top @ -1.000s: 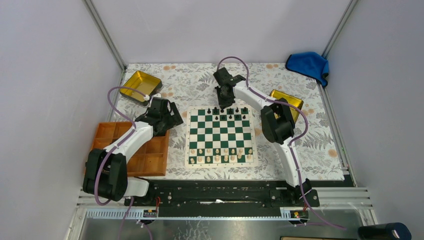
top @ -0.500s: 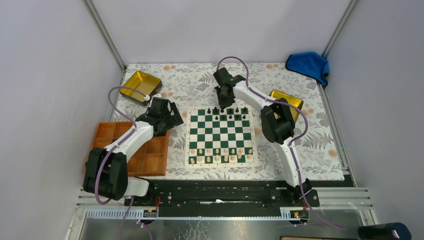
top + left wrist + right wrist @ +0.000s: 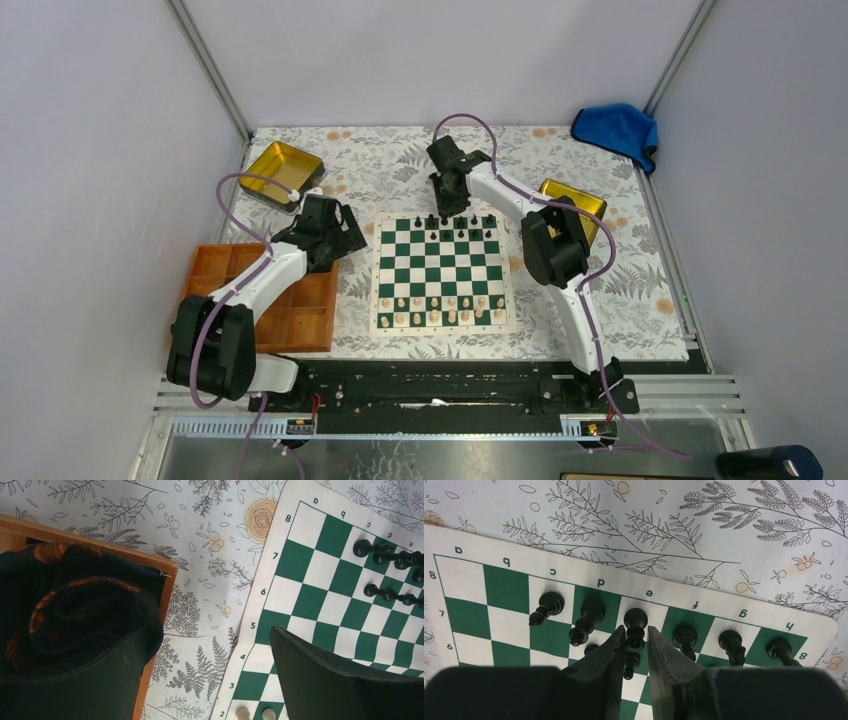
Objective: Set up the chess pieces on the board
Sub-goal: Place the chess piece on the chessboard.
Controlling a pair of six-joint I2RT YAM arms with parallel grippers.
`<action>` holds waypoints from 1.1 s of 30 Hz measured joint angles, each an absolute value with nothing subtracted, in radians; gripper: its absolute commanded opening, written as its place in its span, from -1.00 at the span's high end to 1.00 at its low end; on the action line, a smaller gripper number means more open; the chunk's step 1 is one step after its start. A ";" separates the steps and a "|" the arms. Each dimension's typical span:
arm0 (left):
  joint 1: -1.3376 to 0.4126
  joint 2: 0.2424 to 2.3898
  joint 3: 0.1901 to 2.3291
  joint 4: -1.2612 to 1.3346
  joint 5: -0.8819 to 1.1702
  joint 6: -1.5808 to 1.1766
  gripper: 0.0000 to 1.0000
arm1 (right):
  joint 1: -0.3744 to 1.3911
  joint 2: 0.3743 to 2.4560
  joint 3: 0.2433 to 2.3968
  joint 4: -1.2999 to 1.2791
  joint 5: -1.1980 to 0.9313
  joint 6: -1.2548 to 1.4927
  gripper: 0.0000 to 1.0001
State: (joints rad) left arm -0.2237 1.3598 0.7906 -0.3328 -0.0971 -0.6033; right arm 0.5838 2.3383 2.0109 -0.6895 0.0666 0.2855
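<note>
Mid-table: board (image 3: 441, 272); chess pieces (image 3: 461, 221) on its far rows; tray (image 3: 300, 322) to its left; cloth (image 3: 617, 128) far-right corner

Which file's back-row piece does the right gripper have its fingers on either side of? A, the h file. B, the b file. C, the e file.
C: in the right wrist view the right gripper has a finger on each side of the black piece that stands just below the letter e printed on the border of the board.
</note>
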 measured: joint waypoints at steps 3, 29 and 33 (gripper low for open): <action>-0.224 1.360 0.791 -0.333 -0.097 -0.604 -0.97 | 0.584 2.338 2.011 -0.690 0.067 0.284 0.41; -0.224 1.360 0.802 -0.336 -0.096 -0.603 -0.97 | 0.597 2.336 2.028 -0.706 0.069 0.270 0.36; -0.224 1.360 0.802 -0.336 -0.096 -0.603 -0.97 | 0.597 2.331 2.031 -0.707 0.080 0.265 0.37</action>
